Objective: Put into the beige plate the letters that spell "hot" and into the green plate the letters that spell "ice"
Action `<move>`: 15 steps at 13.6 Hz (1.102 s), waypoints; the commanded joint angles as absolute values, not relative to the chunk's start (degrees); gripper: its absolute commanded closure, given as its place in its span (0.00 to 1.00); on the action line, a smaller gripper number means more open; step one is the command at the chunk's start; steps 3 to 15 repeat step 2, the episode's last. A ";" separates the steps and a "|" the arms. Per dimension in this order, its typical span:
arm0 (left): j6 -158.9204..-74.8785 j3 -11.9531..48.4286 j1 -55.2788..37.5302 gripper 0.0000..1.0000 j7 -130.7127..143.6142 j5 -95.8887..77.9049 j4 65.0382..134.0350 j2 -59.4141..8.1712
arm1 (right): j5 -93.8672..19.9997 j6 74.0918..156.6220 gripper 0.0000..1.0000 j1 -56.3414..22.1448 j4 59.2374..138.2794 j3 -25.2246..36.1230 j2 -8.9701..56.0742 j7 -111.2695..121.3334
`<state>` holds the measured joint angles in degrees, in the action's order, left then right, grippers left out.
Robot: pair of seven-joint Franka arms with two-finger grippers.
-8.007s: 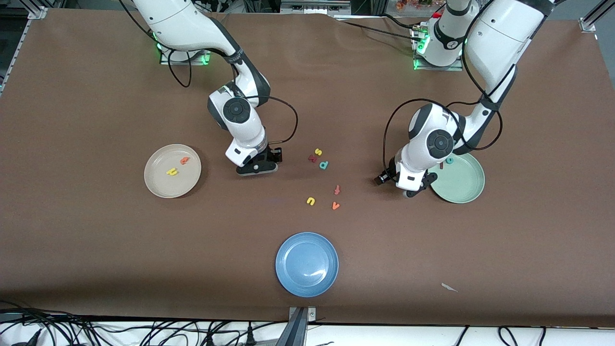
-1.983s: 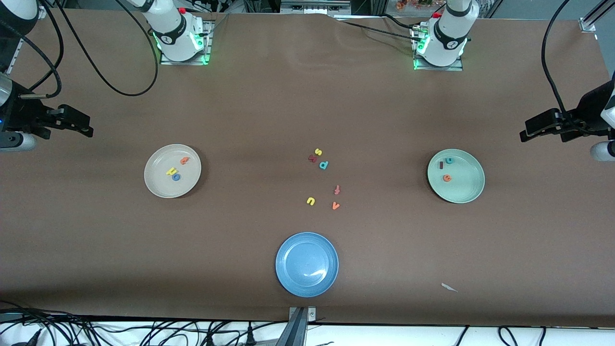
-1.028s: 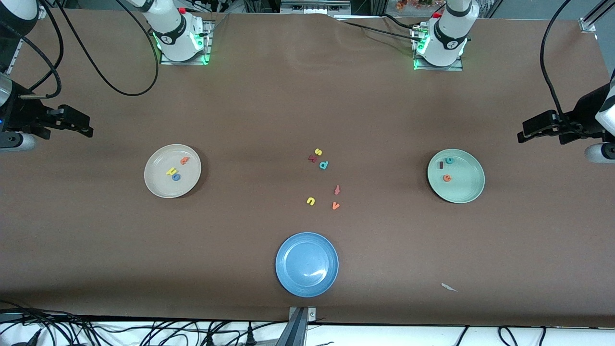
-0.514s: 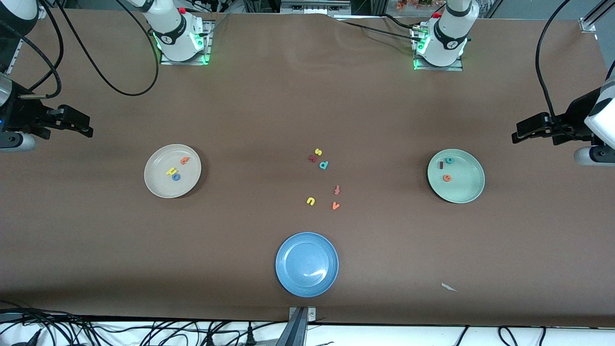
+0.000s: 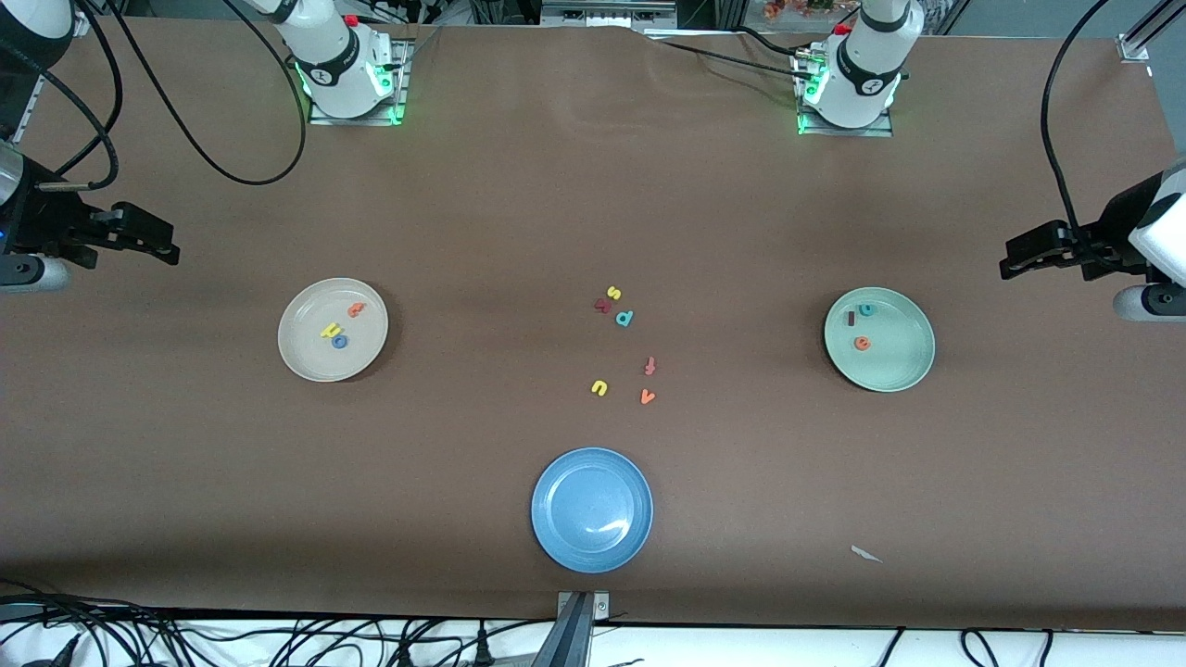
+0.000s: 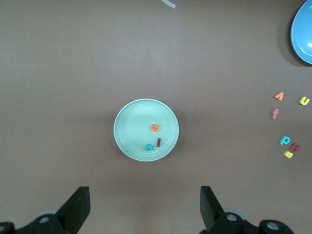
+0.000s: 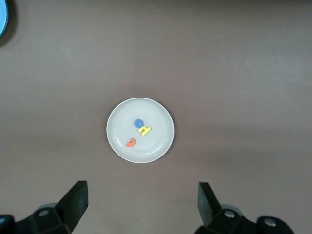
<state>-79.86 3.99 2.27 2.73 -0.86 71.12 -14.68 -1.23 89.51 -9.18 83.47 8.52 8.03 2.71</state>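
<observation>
The beige plate point(image 5: 315, 359) lies toward the right arm's end and holds the yellow h point(image 5: 331, 330), blue o point(image 5: 340, 342) and orange t point(image 5: 357, 309). The green plate point(image 5: 894, 366) lies toward the left arm's end and holds the teal c point(image 5: 866, 309), dark red i point(image 5: 851, 318) and orange e point(image 5: 862, 343). My right gripper point(image 5: 165, 245) hangs open and empty high over its table end, looking down on the beige plate point(image 7: 158, 144). My left gripper point(image 5: 1012, 261) is open and empty too, high over the other end, above the green plate point(image 6: 129, 134).
Loose letters lie mid-table: a yellow s point(image 5: 612, 293), a dark red letter point(image 5: 603, 304), a teal p point(image 5: 624, 318), a reddish t-like letter point(image 5: 650, 366), a yellow u point(image 5: 599, 387) and an orange v point(image 5: 647, 396). A blue plate point(image 5: 565, 537) sits nearest the front camera. A white scrap point(image 5: 866, 554) lies nearby.
Since the oldest frame both arms have drawn back to the table ends; the blue o now lies in the beige plate, the orange e in the green. Lately the left gripper only drifts slightly.
</observation>
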 commanded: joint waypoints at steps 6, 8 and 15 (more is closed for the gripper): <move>-80.25 4.13 2.37 0.00 1.75 0.62 72.07 -13.45 | -0.97 88.86 0.00 -8.96 82.00 8.53 8.79 2.46; -80.25 4.13 2.37 0.00 1.75 0.62 72.07 -13.45 | -0.97 88.86 0.00 -8.96 82.00 8.53 8.79 2.46; -80.25 4.13 2.37 0.00 1.75 0.62 72.07 -13.45 | -0.97 88.86 0.00 -8.96 82.00 8.53 8.79 2.46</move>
